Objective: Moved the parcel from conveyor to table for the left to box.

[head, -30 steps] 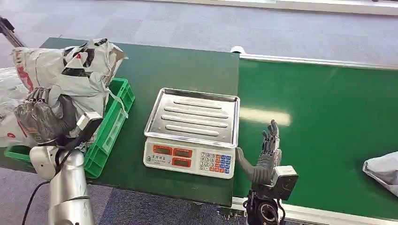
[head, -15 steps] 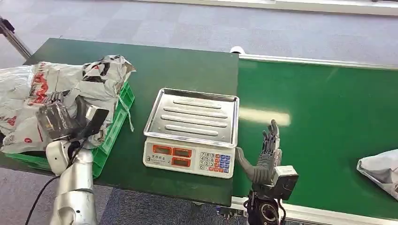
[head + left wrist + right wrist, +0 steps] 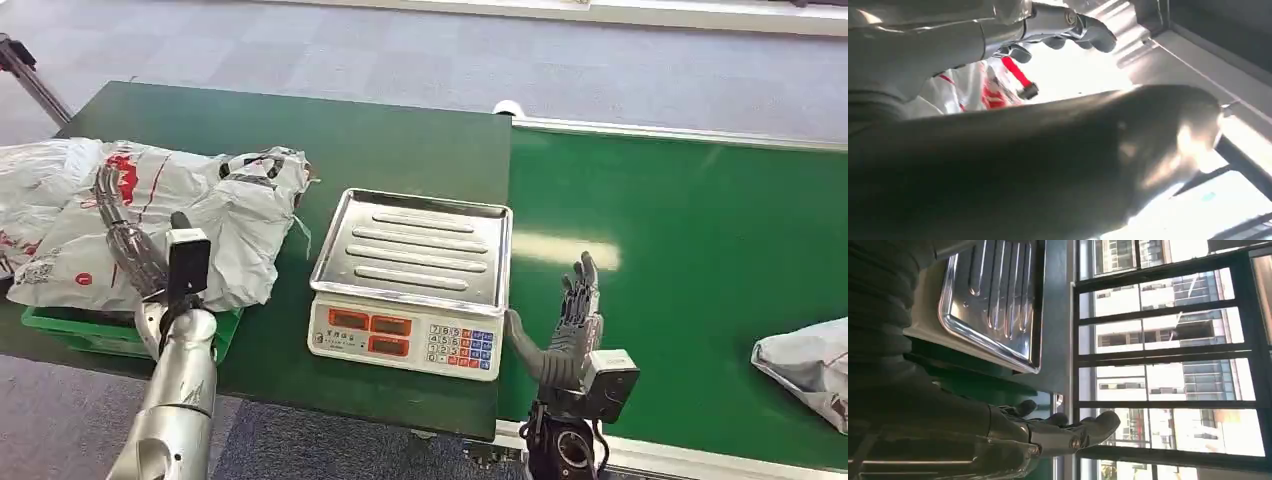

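Note:
A crumpled grey parcel [image 3: 215, 215] with red and black print lies on top of other bags in the green crate [image 3: 95, 335] at the table's left. My left hand [image 3: 128, 240] stands just in front of it with its fingers stretched out and apart, holding nothing. In the left wrist view its fingers [image 3: 1068, 25] stretch past the white and red bag [image 3: 983, 90]. My right hand [image 3: 568, 330] stands open and upright over the conveyor's near edge, beside the scale. A second grey parcel [image 3: 808, 365] lies on the belt at the far right.
A scale with a steel tray [image 3: 412, 250] and keypad sits mid-table between the crate and the conveyor belt [image 3: 680, 250]; the tray [image 3: 993, 300] is also in the right wrist view. More grey bags [image 3: 40, 190] fill the crate's far left.
My left hand brought the parcel down onto the crate, then spread its fingers and let go. The parcel on the belt drifted a little leftward. My right hand stayed put.

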Controlling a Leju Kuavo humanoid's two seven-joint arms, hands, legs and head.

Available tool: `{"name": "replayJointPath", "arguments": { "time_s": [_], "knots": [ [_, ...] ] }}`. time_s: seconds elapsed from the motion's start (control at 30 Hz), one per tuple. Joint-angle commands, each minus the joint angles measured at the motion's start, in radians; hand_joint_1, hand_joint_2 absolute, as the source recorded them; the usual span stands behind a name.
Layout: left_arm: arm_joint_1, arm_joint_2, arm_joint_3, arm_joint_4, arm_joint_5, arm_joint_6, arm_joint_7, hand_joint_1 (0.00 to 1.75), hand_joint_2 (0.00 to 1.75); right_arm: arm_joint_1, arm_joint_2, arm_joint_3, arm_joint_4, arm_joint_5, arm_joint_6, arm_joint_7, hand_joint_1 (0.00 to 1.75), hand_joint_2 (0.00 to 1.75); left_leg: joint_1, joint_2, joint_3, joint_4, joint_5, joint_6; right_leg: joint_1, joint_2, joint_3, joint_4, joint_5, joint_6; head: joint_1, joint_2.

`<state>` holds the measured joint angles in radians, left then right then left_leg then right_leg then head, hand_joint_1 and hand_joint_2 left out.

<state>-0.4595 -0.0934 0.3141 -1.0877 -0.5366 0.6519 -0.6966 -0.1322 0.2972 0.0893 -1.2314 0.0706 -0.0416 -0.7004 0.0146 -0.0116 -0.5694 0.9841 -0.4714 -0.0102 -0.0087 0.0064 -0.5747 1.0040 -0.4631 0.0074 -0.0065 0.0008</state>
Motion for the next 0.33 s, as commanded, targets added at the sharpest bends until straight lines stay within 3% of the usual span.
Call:
{"name": "replayJointPath", "arguments": {
  "time_s": [0.03, 0.17, 0.33],
  "knots": [
    [0.091, 0.054, -0.229, -0.251, 0.119, 0.046, -0.002, 0.00, 0.00, -0.049, -0.019, 0.026, 0.080, -0.014, -0.014, 0.002, 0.00, 1.75, 0.000, 0.000, 0.000, -0.001, 0.000, 0.001, 0.000, -0.001, 0.001, -0.001, 0.000, 0.000, 0.000, 0.000],
    [0.161, 0.034, -0.208, -0.481, 0.173, 0.046, -0.002, 0.00, 0.00, -0.057, -0.017, 0.030, 0.082, -0.019, -0.017, 0.002, 0.00, 1.75, 0.001, 0.006, -0.001, 0.000, -0.002, 0.000, 0.001, 0.005, -0.002, 0.000, 0.000, 0.000, 0.000, 0.000],
    [0.190, -0.005, -0.199, -0.633, 0.181, 0.046, -0.002, 0.00, 0.00, -0.051, -0.018, 0.031, 0.074, -0.022, -0.021, 0.002, 0.00, 1.75, 0.001, 0.003, 0.000, 0.000, -0.001, 0.001, 0.001, 0.002, -0.001, -0.001, 0.000, 0.000, 0.000, 0.000]
  ]
}}
